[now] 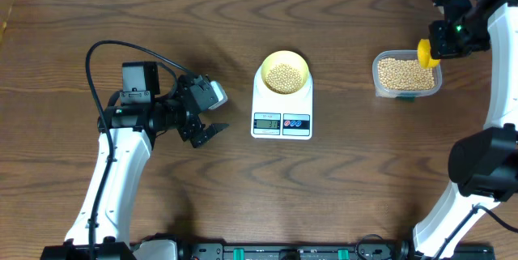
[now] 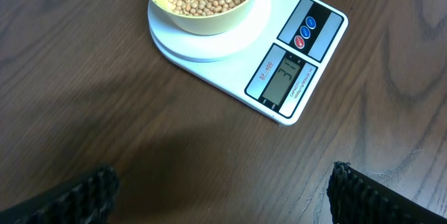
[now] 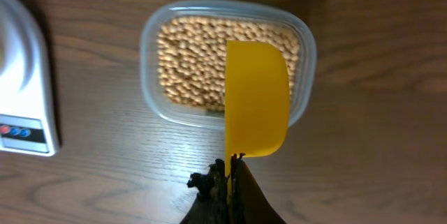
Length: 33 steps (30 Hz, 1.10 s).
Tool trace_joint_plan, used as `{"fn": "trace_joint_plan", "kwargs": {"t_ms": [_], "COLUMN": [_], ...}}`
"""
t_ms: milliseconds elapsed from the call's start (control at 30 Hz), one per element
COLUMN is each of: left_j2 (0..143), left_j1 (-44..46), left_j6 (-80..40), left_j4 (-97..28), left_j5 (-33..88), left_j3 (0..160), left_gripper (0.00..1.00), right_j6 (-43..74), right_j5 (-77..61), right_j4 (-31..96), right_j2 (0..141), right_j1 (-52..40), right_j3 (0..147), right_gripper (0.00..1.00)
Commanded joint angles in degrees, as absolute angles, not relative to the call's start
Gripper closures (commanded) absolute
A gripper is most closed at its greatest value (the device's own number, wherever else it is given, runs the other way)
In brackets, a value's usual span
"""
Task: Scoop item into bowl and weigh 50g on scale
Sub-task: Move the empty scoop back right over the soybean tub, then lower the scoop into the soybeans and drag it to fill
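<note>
Faintly, the scale [image 2: 276,15] bears red lettering — "SF-400".

**Bowl [image 1: 267,64] with beans [image 1: 284,78] on the scale [image 1: 282,108]**

The pale yellow bowl stands on the back part of the white scale. To the right, apart from it, a clear tub [image 1: 378,82] holds more beans. The right gripper [image 1: 438,49] holds a yellow scoop [image 1: 426,53] over the tub's right end. The left gripper [image 1: 215,112], fingers apart, is left of the scale.

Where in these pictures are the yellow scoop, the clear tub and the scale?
yellow scoop [image 3: 256,98]: right wrist view, middle of its blade.
clear tub [image 3: 147,56]: right wrist view, its left rim.
scale [image 2: 283,84]: left wrist view, its grey display.
</note>
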<state>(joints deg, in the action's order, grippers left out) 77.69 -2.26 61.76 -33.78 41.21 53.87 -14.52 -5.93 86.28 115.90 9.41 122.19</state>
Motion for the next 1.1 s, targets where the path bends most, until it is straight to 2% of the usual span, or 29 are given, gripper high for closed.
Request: {"fn": "trace_joint_plan", "kwargs": {"t_ms": [0,367,700,1067], "left_j2": [77.91,77.91,77.91,77.91], "left_j1": [-2.46,-2.46,-2.46,-2.46], "left_j6": [62.33,62.33,62.33,62.33], "left_j4": [-33.76,-33.76,-33.76,-33.76], "left_j5": [41.1,41.08,41.08,41.1], "left_j3": [54.22,54.22,54.22,54.22], "left_gripper": [0.02,0.02,0.03,0.03], "right_j6": [-12.21,-7.46,-0.19,-0.51], "right_j5": [-2.48,2.42,13.89,11.68], "right_j4": [86.65,86.28,86.13,84.93], "right_j2": [118.13,121.67,123.02,123.9], "right_j1": [9.1,6.7,3.64,3.64], "right_j3": [122.45,122.41,122.13,121.99], "right_gripper": [0.99,0.99,0.99,0.99]}}
